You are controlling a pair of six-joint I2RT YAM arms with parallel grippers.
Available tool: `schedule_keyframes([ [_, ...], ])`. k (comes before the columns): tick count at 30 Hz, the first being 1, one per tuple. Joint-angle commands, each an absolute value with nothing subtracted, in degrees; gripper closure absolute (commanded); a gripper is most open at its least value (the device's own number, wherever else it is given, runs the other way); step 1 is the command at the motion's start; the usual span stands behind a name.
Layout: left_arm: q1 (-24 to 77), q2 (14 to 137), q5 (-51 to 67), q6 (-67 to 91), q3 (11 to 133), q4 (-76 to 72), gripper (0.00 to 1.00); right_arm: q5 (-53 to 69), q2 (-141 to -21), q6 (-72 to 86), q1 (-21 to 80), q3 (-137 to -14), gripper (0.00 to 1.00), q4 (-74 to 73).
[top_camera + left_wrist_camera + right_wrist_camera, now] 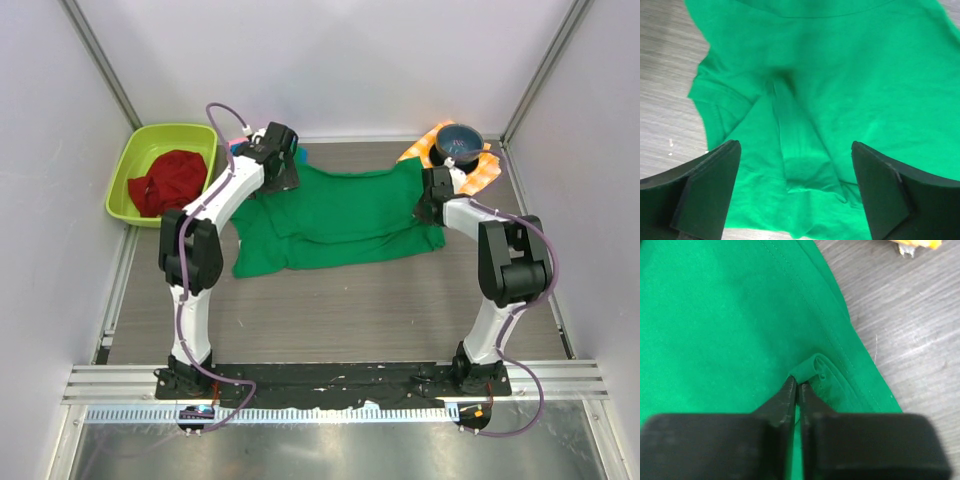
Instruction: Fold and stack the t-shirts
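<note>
the green t-shirt (340,215) lies spread and rumpled on the grey surface (350,310) between two robot arms, already folded over once lengthwise. the right pincer (797,382) is pressed together on a small pucker of green cloth, with the stitched hem just to its right and bare surface beyond that. the left pincer (795,150) hangs with its fingers (705,195) wide apart and nothing between them but air; directly beneath it a raised ridge of cloth runs away from it, and a sleeve edge lies off to its left. judging by this, the step in hand is letting go of the shirt after a fold, the left hold already released and the right one just opening. to do it well, the left pincer should keep clear of that ridge, so as not to drag the cloth. the right hold looks shallow, a mere nip beside the hem, but the pincer should still open fully before it lifts, leaving the fold in place. well to the left of the left pincer a green bin (165,128) holds a red cloth (165,185); just beyond the right pincer sits a dark bowl (458,140) on an orange-and-white checked cloth (482,172), which a high swing could catch.
</note>
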State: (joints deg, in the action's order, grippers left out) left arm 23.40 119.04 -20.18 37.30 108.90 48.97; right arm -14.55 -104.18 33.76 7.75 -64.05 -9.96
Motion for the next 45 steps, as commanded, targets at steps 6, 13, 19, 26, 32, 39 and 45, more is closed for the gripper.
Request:
schedule_keyframes([
  [6,23.2,104.9,-25.1,46.5,93.5,47.0,0.0,-17.5,-105.0,29.6,8.5,-67.9,0.45,-0.4],
  [13,29.8,88.3,-24.3,51.5,70.8,41.8,0.0,-29.9,-90.7,26.7,17.4,-63.2,0.16,-6.6],
  [19,36.4,85.3,-20.3,55.4,62.5,38.5,0.0,-28.1,-83.9,29.3,24.1,-59.2,0.06,-12.4],
  [26,36.9,88.9,-22.8,55.1,58.3,29.5,0.0,-24.2,-82.8,28.3,24.1,-54.1,0.06,-8.6],
  [32,36.7,90.2,-28.1,52.7,60.3,28.0,0.0,-19.2,-85.1,28.2,24.1,-52.6,0.08,-5.1],
  [39,32.5,90.2,-24.5,50.5,57.1,22.1,0.0,-14.5,-85.3,28.7,24.1,-49.7,0.09,-1.0],
  [45,26.0,88.8,-16.5,50.3,49.4,12.2,0.0,-11.9,-83.8,27.7,23.1,-46.9,0.08,2.4],
])
